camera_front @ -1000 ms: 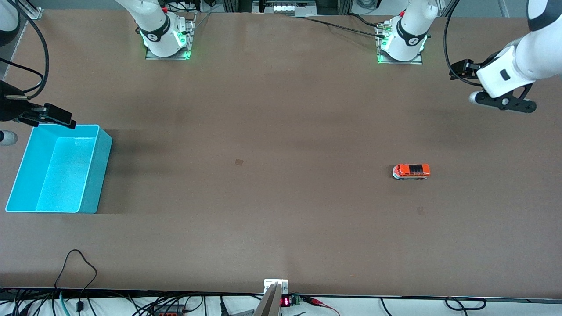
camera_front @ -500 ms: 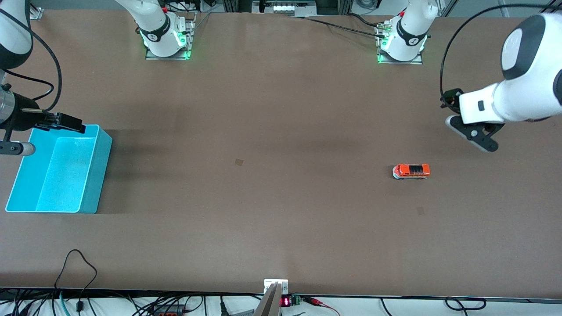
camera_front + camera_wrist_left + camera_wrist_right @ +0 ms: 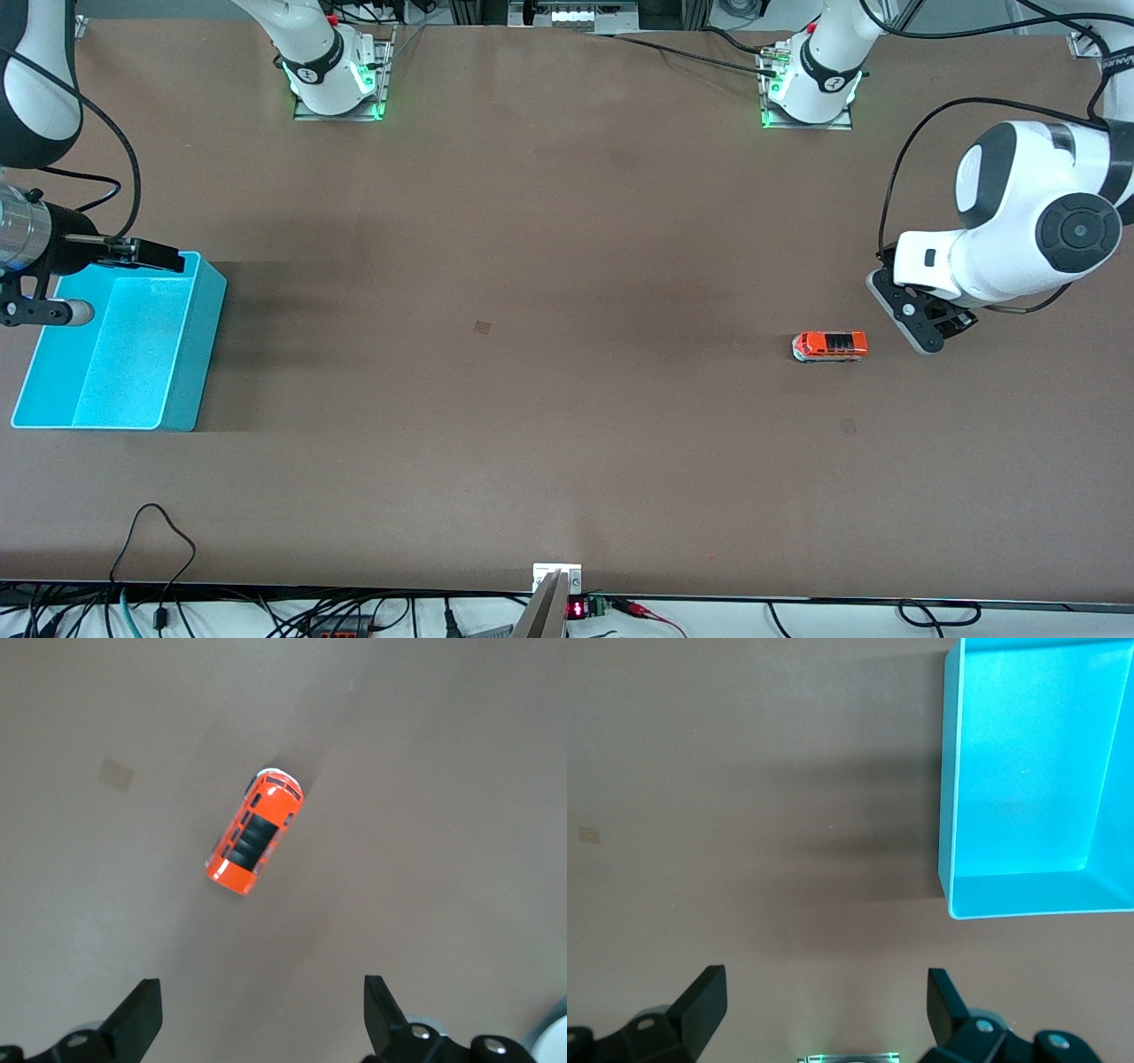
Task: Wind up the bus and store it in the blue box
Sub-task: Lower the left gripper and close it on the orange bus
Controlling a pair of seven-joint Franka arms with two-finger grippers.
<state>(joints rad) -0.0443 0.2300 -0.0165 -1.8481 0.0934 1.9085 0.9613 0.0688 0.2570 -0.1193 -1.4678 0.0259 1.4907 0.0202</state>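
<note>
Bus point(image 3: 829, 346) sits on its wheels on the brown table point(image 3: 567, 399), in the right half of the front view, a little below mid-height. The left gripper point(image 3: 921, 323) hangs just beside it toward the left arm's end of the table, fingers point(image 3: 142, 1017) spread wide and holding nothing (the wrist view shows the bus clear of them). The blue box point(image 3: 115, 350) stands at the left edge of the frame, with the right gripper point(image 3: 133, 252) over its upper rim, likewise released and empty.
</note>
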